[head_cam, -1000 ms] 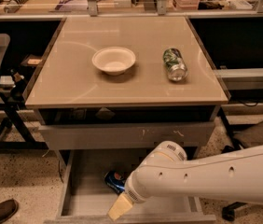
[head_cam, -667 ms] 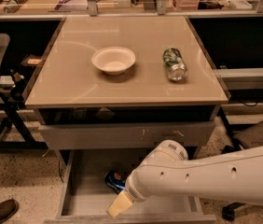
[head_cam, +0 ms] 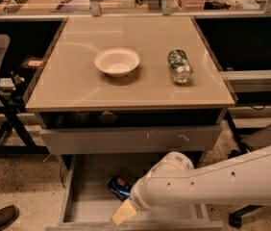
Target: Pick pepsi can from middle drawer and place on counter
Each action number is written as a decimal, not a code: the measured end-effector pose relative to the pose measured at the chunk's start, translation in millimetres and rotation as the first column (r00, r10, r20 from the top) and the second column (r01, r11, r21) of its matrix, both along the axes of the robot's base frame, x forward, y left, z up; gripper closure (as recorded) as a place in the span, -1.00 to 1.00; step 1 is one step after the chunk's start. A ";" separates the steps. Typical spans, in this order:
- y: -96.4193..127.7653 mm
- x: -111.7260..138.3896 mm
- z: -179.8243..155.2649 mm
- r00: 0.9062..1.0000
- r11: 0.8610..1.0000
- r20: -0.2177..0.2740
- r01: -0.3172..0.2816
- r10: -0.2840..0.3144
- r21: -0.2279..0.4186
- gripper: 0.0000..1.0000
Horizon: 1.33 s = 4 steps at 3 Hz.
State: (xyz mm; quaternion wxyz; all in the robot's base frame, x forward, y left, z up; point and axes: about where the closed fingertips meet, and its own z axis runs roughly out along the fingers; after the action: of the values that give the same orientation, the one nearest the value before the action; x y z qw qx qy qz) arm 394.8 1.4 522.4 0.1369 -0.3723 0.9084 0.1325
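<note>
The claw [head_cam: 124,212] hangs low in the open middle drawer [head_cam: 88,177], near its front edge. Whether it is open or closed I cannot tell. The pepsi can [head_cam: 118,187] lies on its side just behind the claw; contact is unclear. Well beyond and above the claw, the counter [head_cam: 126,91] carries a white bowl [head_cam: 117,61] and a green can [head_cam: 179,66].

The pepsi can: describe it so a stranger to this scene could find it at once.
Below the beige counter, the middle drawer stands pulled open. On its grey floor lies the pepsi can, just beyond the gripper. It is blue, unlike the green and silver can up on the counter.
</note>
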 end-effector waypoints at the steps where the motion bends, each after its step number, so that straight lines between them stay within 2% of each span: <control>1: 6.4 15.9 -15.1 1.000 0.999 0.018 0.018 -0.019 0.043 -1.00; 2: 22.5 22.0 -35.3 0.999 0.995 -0.027 0.033 -0.031 0.098 -1.00; 3: 24.4 20.8 -41.8 0.999 0.994 -0.037 0.021 -0.018 0.103 -1.00; 4: 26.2 34.3 -39.2 1.000 0.993 0.007 0.026 -0.027 0.112 -1.00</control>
State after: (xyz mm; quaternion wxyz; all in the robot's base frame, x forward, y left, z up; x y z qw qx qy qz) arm 429.1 27.6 483.2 0.1632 -0.3525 0.9037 0.1799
